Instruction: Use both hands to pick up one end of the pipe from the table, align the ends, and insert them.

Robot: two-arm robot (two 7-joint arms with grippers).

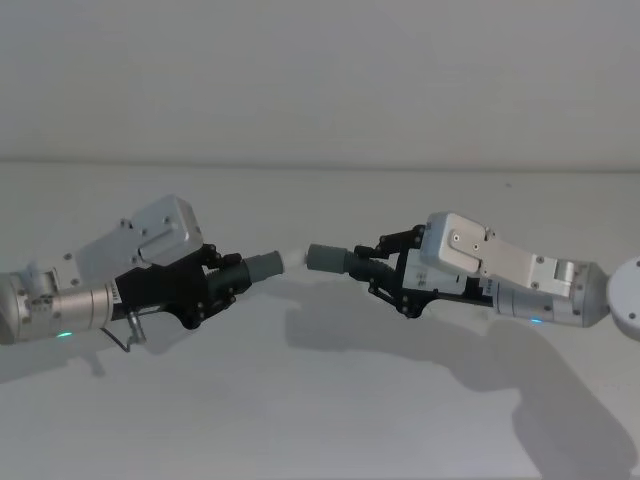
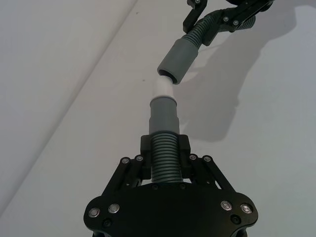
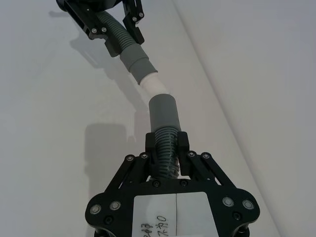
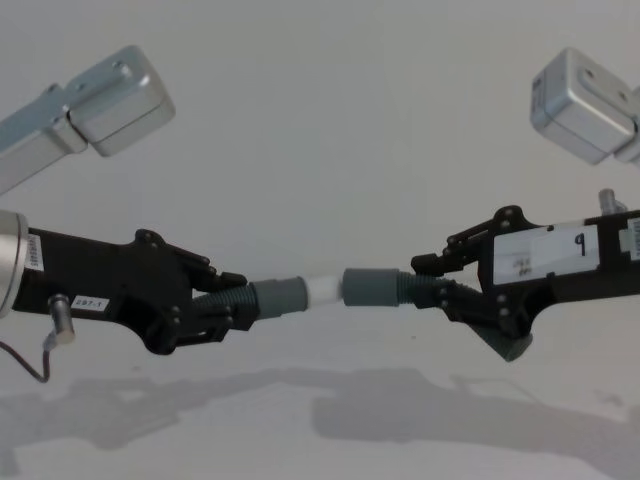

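Note:
My left gripper (image 1: 215,275) is shut on the ribbed body of the shorter pipe piece, just behind its grey cuff (image 1: 265,267). The cuff's white tip (image 1: 293,259) points right. My right gripper (image 1: 385,270) is shut on the longer piece's ribbed hose behind its plain grey cuff (image 1: 325,258), which points left. Both pieces hang above the table (image 1: 300,420). In the chest view the white tip (image 4: 322,287) meets the mouth of the plain cuff (image 4: 370,287). The left wrist view shows the tip (image 2: 163,88) at the cuff's rim (image 2: 177,61), slightly off line. How far it is inside cannot be told.
A pale wall (image 1: 320,80) rises behind the table's far edge. A round white part (image 1: 628,310) sits at the right edge of the head view. A thin cable (image 1: 130,335) hangs under my left wrist. The longer piece's dark far end (image 4: 510,345) dips below my right gripper.

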